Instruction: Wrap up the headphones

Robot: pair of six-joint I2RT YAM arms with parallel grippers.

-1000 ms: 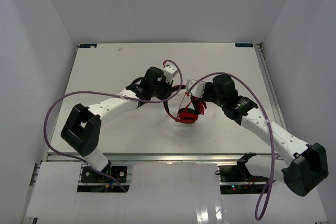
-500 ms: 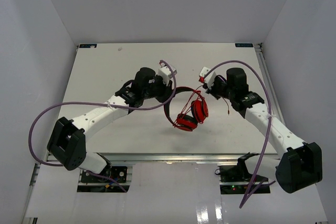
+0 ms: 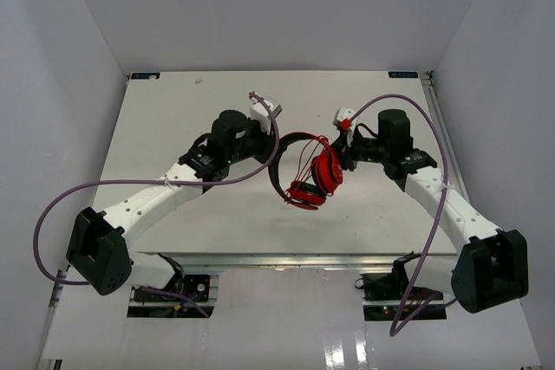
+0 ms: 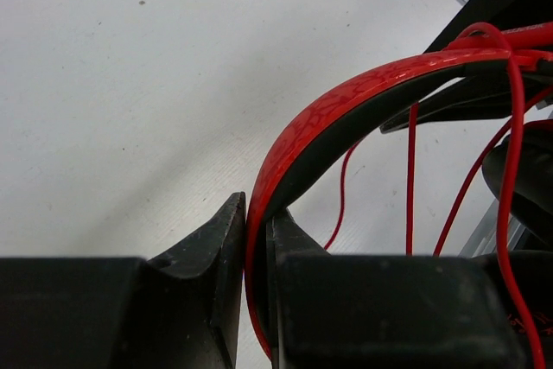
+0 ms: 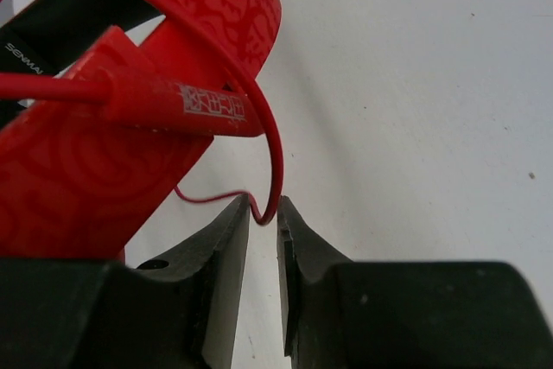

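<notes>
headphones (image 3: 309, 172) sit between the two claws, over the middle of the table (image 3: 165, 119). left gripper (image 4: 257, 218) is clenched on the headband (image 4: 346, 101), which arches up and away from its tips with the black lining on the underside. left arm is stretched forward and inward, wrist turned toward the right arm. ear cups (image 3: 327, 169) hang past the left claw, just in front of the right gripper (image 5: 263, 213). can't tell if the lower cup touches the table. right arm reaches forward, forearm angled inward. right jaws are a sliver apart with a loop of the thin red cord (image 5: 278, 149) dipping between the tips. pinched or loose: cannot tell.
</notes>
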